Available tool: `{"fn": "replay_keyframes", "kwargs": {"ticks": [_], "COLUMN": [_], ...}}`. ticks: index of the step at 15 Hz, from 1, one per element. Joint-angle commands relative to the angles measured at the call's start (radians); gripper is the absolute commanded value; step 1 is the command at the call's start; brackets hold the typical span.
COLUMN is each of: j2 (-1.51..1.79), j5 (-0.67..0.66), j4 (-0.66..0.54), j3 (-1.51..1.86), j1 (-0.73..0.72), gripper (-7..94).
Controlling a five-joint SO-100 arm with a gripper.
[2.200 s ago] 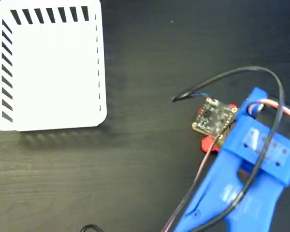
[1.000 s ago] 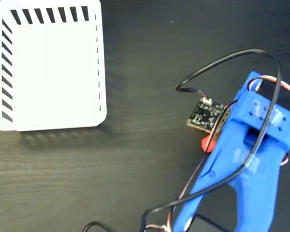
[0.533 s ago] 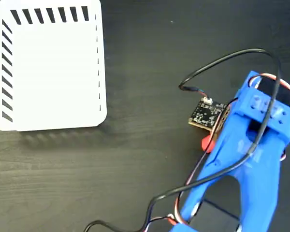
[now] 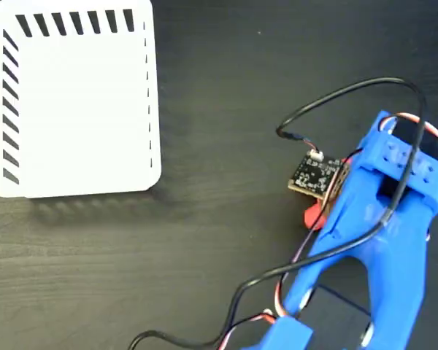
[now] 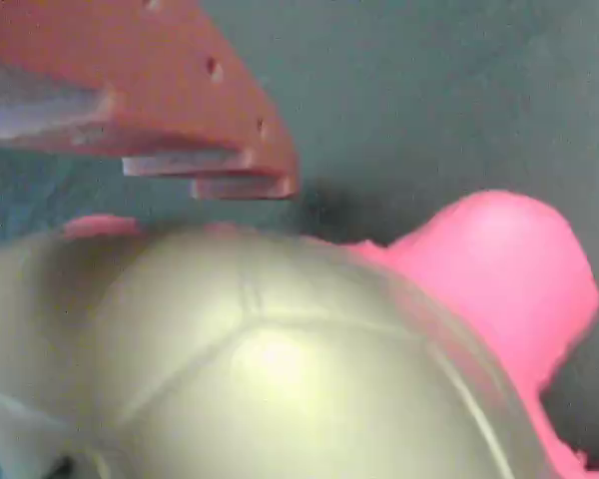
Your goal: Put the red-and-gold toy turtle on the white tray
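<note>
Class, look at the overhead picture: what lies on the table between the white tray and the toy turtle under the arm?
Nothing: in the fixed view, only bare dark table lies between the white tray and the toy turtle.

- Bench [image 4: 226,65]: dark, black-brown wood grain, fills the fixed view.
- Grain streaks paler toward 7 o'clock.
- Wrist view: same surface [image 5: 429,90], grey-green, blurred, 12 to 2 o'clock.

The blue arm [image 4: 383,240] has shifted slightly right and up, apparently lowering; its black cable [image 4: 328,98] moved along.
</note>
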Motion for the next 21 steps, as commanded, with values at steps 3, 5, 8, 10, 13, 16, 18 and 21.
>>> {"fn": "replay_keyframes", "kwargs": {"ticks": [3,5,8,10,13,16,18,21], "j2": [0.037,0.037,0.055,0.092,0.176,0.282,0.342,0.377], "j5": [-0.020,-0.009,-0.018,-0.021,-0.018,-0.012,0.011,0.080], "j4": [-0.025,-0.025,-0.006,0.051,0.186,0.278,0.298,0.298], "j3": [-0.026,-0.025,-0.035,-0.077,-0.221,-0.291,-0.313,-0.368], "j1": [0.020,0.023,0.031,0.034,0.023,-0.015,-0.067,-0.206], "gripper": [25,3,2,2,2,2,2,2]}}
